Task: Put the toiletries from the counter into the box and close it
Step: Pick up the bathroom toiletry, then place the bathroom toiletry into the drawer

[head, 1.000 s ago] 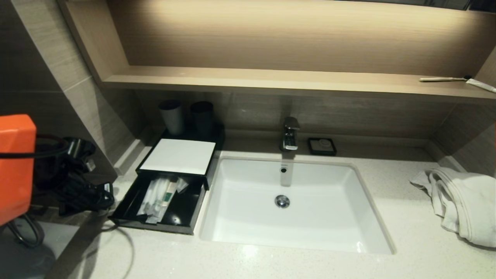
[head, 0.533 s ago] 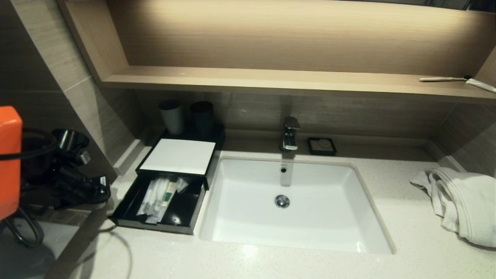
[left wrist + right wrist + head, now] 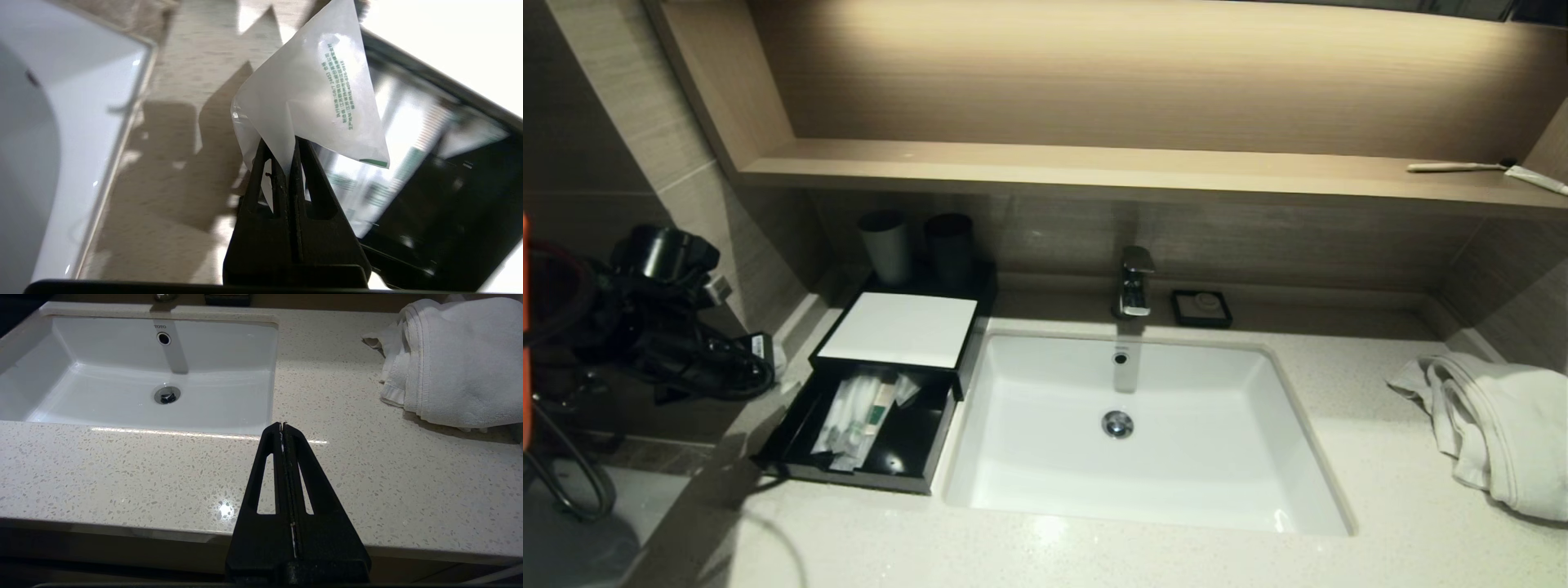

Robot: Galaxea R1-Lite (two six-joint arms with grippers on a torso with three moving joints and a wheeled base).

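My left gripper point(image 3: 288, 143) is shut on the corner of a whitish translucent packet point(image 3: 314, 94) with green print, which hangs in the air. Below it are the counter point(image 3: 175, 171) and the open drawer of the black box point(image 3: 449, 196). In the head view this gripper point(image 3: 761, 351) hovers just left of the box point(image 3: 898, 327), whose white top panel faces up. Its drawer point(image 3: 907, 445) stands pulled out with more toiletries point(image 3: 858, 412) inside, one green-labelled point(image 3: 876, 414). My right gripper point(image 3: 282, 425) is shut and empty above the counter's front edge point(image 3: 367, 477).
The white basin point(image 3: 1143, 425) sits right of the box, with the tap point(image 3: 1134, 282) and a small black soap dish point(image 3: 1201, 308) behind it. Two dark cups point(image 3: 915, 245) stand behind the box. A white towel point(image 3: 1494, 420) lies far right. A toothbrush and tube point(image 3: 1486, 169) rest on the shelf.
My left arm has risen and swung toward the box; its orange part has slid out at the left edge. The drawer and packets inside have not moved.
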